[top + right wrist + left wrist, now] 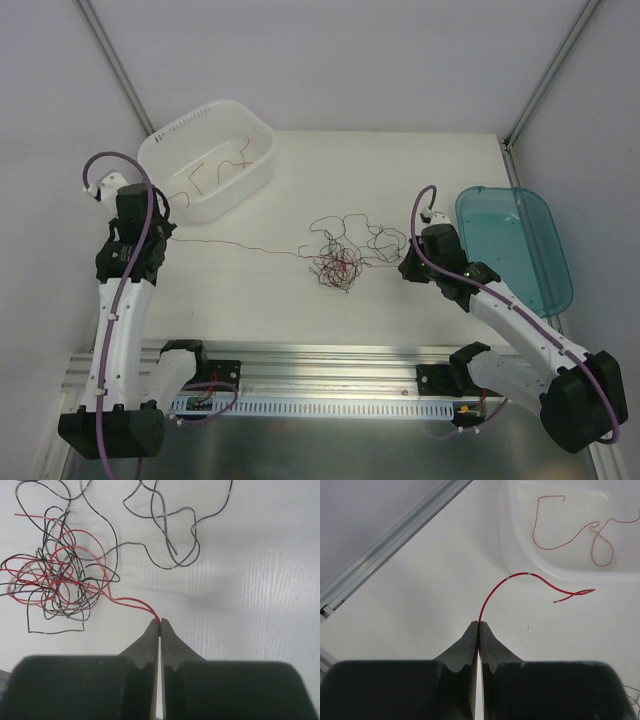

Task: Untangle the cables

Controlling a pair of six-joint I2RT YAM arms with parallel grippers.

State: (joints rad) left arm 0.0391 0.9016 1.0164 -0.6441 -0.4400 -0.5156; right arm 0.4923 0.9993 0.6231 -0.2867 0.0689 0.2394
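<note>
L gripper (479, 626) pinches a red wire (250, 249) lying stretched left-right across the table (420, 180) twd the cables (338, 262) tangled at its middle, while R gripper (160, 623), right beside that knot & nearer, pinches a red strand (132, 602) out of it.

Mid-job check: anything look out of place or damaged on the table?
Nothing broken or spilled. The only mess is the cable tangle mid-table; a red cable stretches from it to the left fingers, and the right fingers pinch a red strand too.
</note>
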